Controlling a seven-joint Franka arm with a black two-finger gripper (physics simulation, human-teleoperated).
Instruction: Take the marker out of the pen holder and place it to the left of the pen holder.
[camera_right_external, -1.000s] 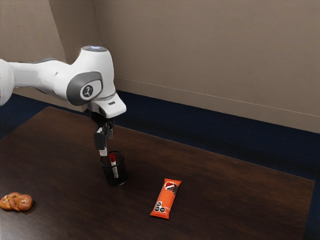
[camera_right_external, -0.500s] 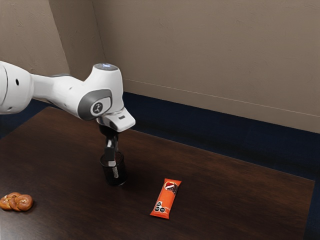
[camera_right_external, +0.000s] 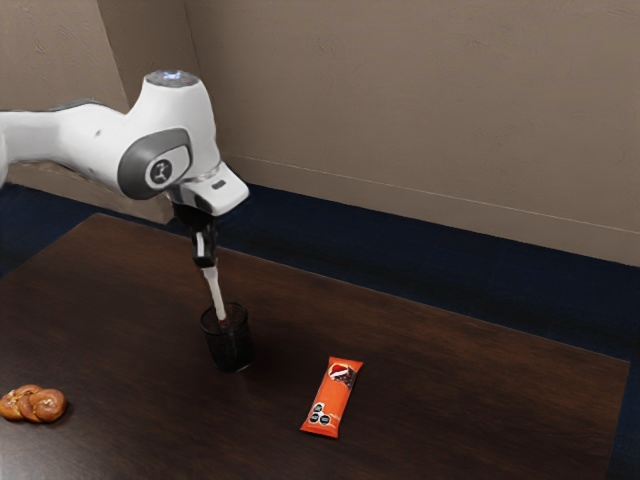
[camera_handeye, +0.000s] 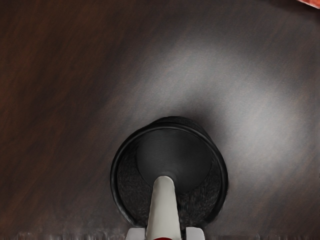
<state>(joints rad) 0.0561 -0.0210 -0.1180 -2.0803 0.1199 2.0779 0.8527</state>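
Note:
My gripper (camera_right_external: 208, 264) is above the black mesh pen holder (camera_right_external: 231, 346), shut on the white marker (camera_right_external: 217, 296). The marker hangs down, slightly tilted, its lower end at the holder's opening; whether that end is just inside or just above the rim, I cannot tell. In the wrist view, the gripper (camera_handeye: 165, 233) has a pale fingertip on each side of the marker (camera_handeye: 164, 207), which shows a bit of red near the fingertips. Beyond it is the round mouth of the upright pen holder (camera_handeye: 116, 175).
An orange snack packet (camera_right_external: 331, 398) lies on the dark wooden table (camera_right_external: 430, 350), towards the exterior view's right from the holder. A braided bread roll (camera_right_external: 34, 404) sits near the exterior view's left edge.
My gripper went down to the pen holder, took hold of the marker and has risen with it, drawing most of it up out of the holder. Holder, packet and bread have stayed put.

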